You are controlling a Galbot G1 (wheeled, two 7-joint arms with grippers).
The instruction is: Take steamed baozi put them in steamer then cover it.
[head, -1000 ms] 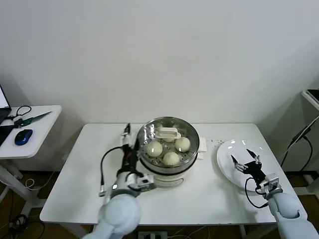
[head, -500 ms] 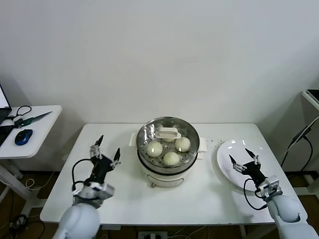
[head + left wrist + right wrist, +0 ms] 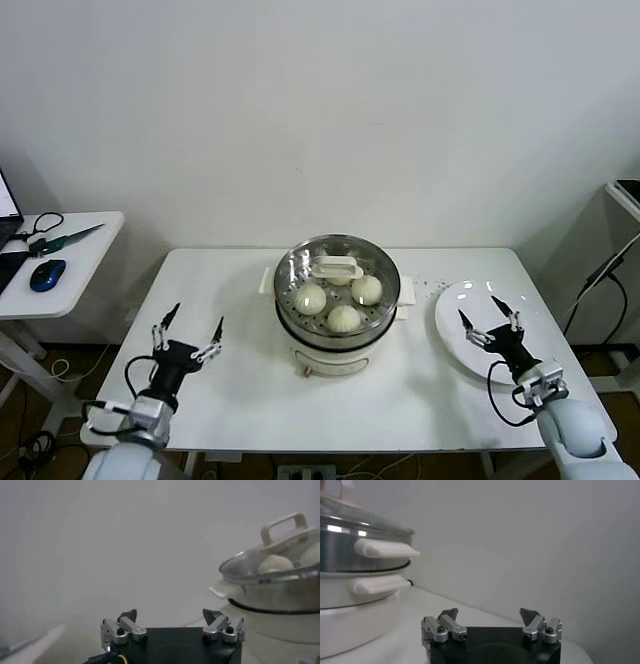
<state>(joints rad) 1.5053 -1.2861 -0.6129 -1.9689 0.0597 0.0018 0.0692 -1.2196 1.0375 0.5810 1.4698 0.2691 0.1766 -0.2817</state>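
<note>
The steamer (image 3: 337, 335) stands mid-table on its white base, and the glass cover (image 3: 337, 268) with a white handle sits on it. Through the glass I see three baozi (image 3: 311, 298); a fourth may be hidden under the handle. My left gripper (image 3: 187, 330) is open and empty over the table's front left, well apart from the steamer. In the left wrist view my gripper (image 3: 170, 616) is open, with the covered steamer (image 3: 280, 595) off to one side. My right gripper (image 3: 490, 325) is open and empty above the white plate (image 3: 455, 315). It also shows open in the right wrist view (image 3: 489, 614), where the steamer (image 3: 355, 580) is to one side.
A few crumbs (image 3: 430, 287) lie between steamer and plate. A side table (image 3: 70, 250) at the left carries a blue mouse (image 3: 47, 274) and scissors. A stand (image 3: 625, 190) is at the far right.
My left arm has drawn back from the steamer's left side toward the table's front left, gripper open and empty. The right gripper has barely moved. The cover stays on.
</note>
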